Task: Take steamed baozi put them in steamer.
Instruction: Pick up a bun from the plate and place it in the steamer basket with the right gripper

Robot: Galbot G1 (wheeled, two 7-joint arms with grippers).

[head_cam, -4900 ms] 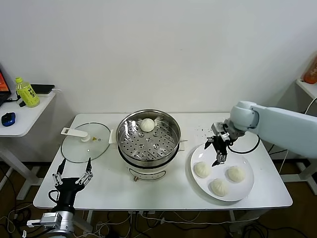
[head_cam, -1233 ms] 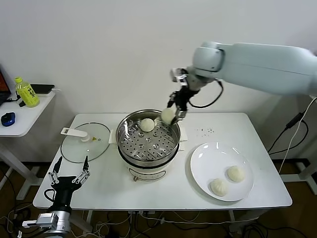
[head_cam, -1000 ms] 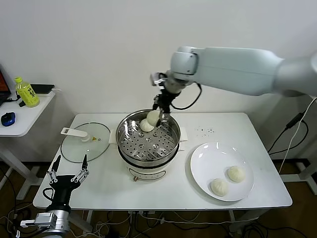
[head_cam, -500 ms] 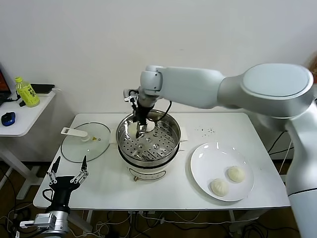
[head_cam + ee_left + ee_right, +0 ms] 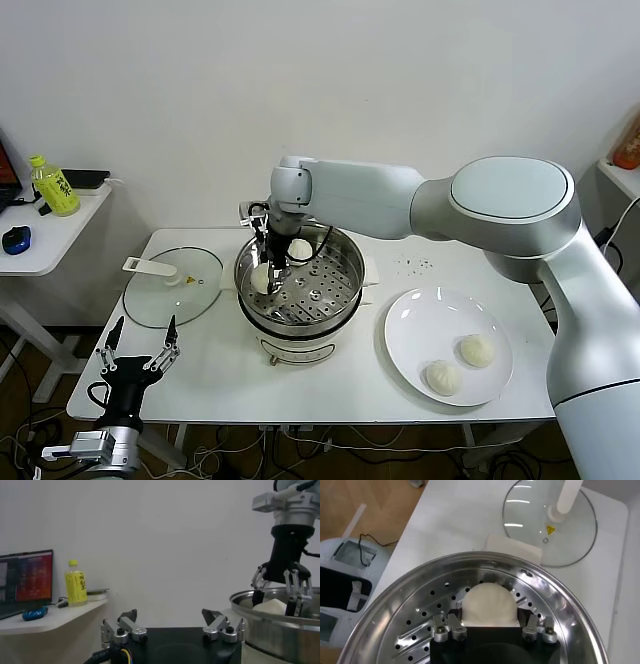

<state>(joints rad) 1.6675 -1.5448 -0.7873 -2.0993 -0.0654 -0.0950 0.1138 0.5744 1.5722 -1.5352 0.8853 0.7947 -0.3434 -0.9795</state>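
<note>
My right tool (image 5: 268, 272) grips one baozi (image 5: 261, 278) low inside the steamer (image 5: 345, 262) — a second bun (image 5: 299, 248) sits behind it. Two more wait on the plate (image 5: 410, 325). My left tool (image 5: 137, 362) hangs open, above the tabletop (image 5: 210, 370) edge.

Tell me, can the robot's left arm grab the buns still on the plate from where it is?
Probably not. The left gripper hangs open above the table's near left corner, and the two baozi lie on the plate at the far right, with the steamer between. It looks too far.
</note>
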